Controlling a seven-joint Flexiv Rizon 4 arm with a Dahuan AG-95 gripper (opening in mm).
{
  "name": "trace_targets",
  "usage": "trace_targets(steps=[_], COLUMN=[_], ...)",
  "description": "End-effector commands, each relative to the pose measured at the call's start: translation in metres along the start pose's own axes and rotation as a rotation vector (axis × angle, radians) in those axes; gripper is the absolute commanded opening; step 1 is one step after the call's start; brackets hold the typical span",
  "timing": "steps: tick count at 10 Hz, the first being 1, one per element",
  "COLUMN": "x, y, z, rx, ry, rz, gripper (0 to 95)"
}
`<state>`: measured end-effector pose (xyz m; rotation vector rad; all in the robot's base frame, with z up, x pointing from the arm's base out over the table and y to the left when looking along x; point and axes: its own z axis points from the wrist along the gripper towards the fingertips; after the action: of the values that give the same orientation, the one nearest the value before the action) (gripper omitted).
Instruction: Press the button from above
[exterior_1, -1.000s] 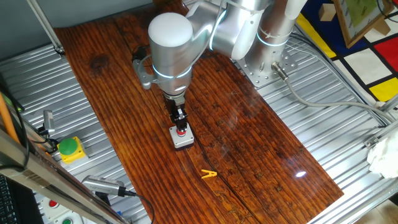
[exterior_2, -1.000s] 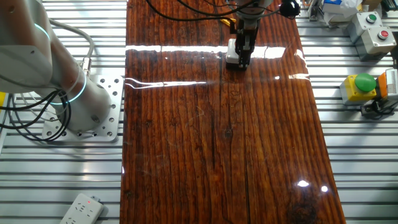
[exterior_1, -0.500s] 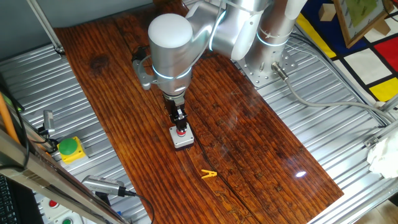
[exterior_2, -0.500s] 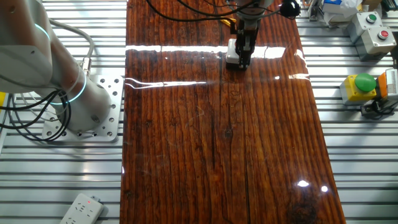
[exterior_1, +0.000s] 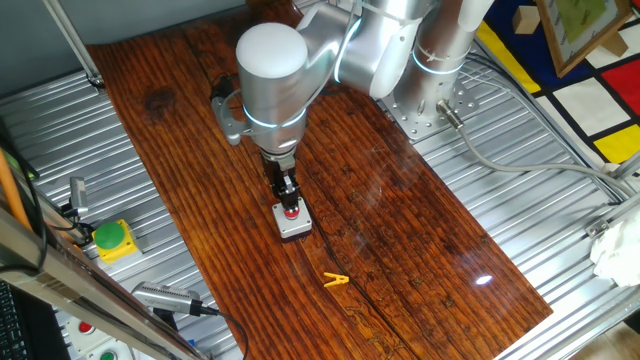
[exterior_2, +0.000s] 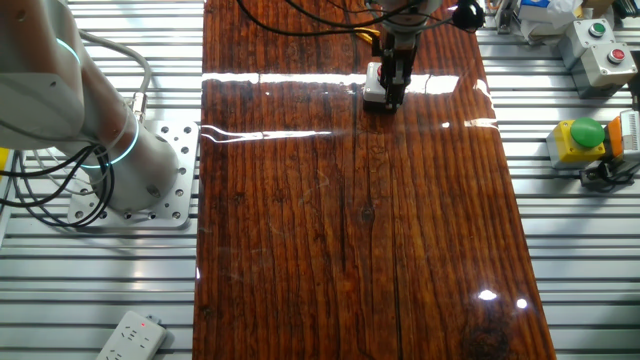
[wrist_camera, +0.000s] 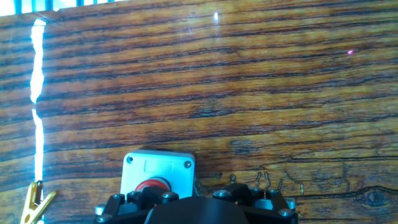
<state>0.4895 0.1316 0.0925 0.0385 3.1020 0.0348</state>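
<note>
The small red button sits in a square light-grey box on the wooden tabletop. My gripper points straight down right over the button, its tip at or just above the red cap. In the other fixed view the gripper covers only the right part of the box. In the hand view the box lies at the bottom edge, and the red button is partly hidden behind the dark gripper body. No view shows the gap between the fingertips.
A yellow clip lies on the wood in front of the box, and it also shows in the hand view. A green dome button on a yellow box and a white button panel stand off the board. The arm's base is beside the board.
</note>
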Motion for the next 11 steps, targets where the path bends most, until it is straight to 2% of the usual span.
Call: trace_targets(steps=[1, 2, 6, 11], x=[0.0, 0.001, 0.007, 0.009], y=[-0.001, 0.0, 0.004, 0.006], z=[0.007, 0.006, -0.009, -0.014], rx=[-0.002, -0.003, 0.001, 0.0], ry=[0.001, 0.004, 0.02, 0.021], rz=[-0.004, -0.005, 0.001, 0.0], gripper=[57.0, 76.0, 76.0, 76.0])
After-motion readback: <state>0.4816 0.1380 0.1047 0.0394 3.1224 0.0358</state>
